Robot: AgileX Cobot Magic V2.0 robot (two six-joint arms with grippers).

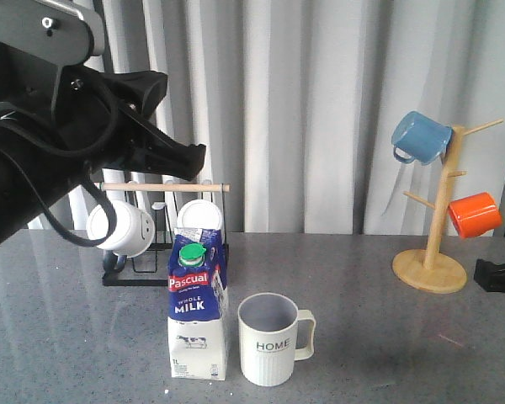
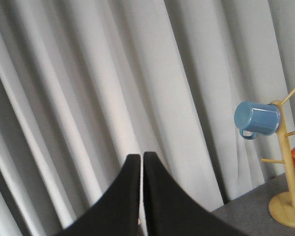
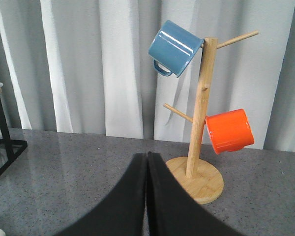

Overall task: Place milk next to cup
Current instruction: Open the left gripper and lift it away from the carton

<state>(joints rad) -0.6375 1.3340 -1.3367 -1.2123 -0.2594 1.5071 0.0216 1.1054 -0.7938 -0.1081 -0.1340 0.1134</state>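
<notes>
- Grey table (image 1: 379, 353) carries one milk (image 1: 197, 311) and one cup (image 1: 272, 338).
- Milk stands upright, long axis vertical, green cap up, label facing the camera.
- Cup sits just beside the milk at its 3 o'clock, handle pointing to 3 o'clock; whether they touch is unclear.
- One wooden tree (image 1: 438, 223) at 3 o'clock holds two mugs: one blue (image 1: 420, 137), one orange (image 1: 474, 214).
- One black rack (image 1: 156, 244) behind the milk holds two white mugs.
- Left gripper (image 2: 141, 169): fingers closed together, empty, raised.
- Right gripper (image 3: 146, 169): fingers closed together, empty.

milk (image 1: 197, 316) touching cup (image 1: 269, 339) | rack (image 1: 156, 252) just behind | R side open
</notes>
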